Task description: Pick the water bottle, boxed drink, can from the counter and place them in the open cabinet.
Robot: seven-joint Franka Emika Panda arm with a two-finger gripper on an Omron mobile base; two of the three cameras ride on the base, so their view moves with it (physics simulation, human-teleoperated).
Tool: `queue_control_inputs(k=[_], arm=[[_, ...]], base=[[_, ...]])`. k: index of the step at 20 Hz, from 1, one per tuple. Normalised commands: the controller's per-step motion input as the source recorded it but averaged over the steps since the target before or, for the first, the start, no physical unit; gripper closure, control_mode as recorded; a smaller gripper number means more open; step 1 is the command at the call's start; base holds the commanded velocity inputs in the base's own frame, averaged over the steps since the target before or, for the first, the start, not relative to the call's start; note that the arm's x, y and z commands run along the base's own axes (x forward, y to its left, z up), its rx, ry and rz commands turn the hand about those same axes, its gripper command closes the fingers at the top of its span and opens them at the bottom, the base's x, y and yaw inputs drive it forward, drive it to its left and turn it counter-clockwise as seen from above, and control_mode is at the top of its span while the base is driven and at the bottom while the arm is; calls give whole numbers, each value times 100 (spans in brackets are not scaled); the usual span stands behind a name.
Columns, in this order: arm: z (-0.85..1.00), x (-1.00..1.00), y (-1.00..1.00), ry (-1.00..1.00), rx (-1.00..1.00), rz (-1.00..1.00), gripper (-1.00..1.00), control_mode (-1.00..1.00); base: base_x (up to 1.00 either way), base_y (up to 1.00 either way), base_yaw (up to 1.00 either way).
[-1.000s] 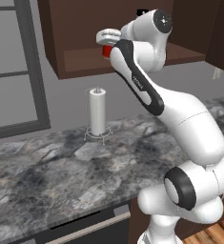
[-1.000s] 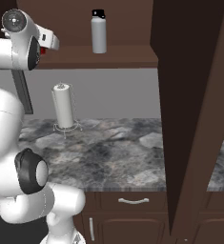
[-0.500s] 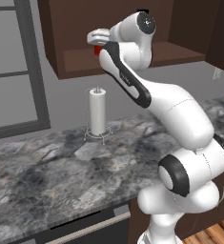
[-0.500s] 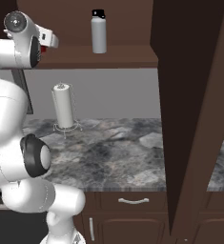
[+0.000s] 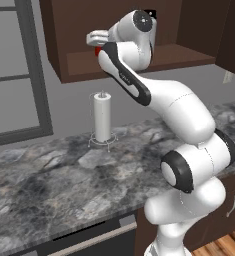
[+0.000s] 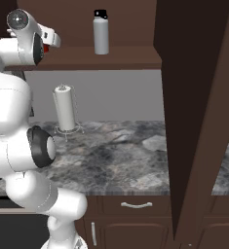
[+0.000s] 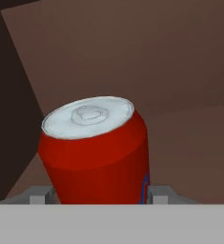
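The cabinet (image 6: 106, 57) is standing open above the worktop (image 5: 64, 175), and the arm is reaching up into its left end. The water bottle (image 6: 101, 32) is standing upright on the cabinet shelf, well to the right of the gripper (image 7: 100, 196), so that item looks placed. The gripper is clasping the can (image 7: 95, 148) between its two fingers, at the shelf's left end.

Risks, as I judge them: the can is sitting tilted in the hand view, so if it is let go before its base is lying flat on the shelf, it may be tipping or rolling toward the shelf edge. It is also riding close to the cabinet's dark side wall, and a sideways nudge could be knocking it loose.

The hand view is showing the grip and silver top plainly. The base views are offering just a sliver of red (image 5: 97, 51) behind the wrist, but they are showing the bottle, the paper towel roll (image 5: 102, 118) and the shelf height.
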Motion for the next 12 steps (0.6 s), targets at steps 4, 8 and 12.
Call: queue_control_inputs(k=[4,8,12], arm=[[-10,11,1,7,-4,0,100,-100],[-5,7,1,1,-4,0,100,-100],[0,0,0,0,0,0,100,-100]], base=[[0,0,0],[0,0,0],[0,0,0]])
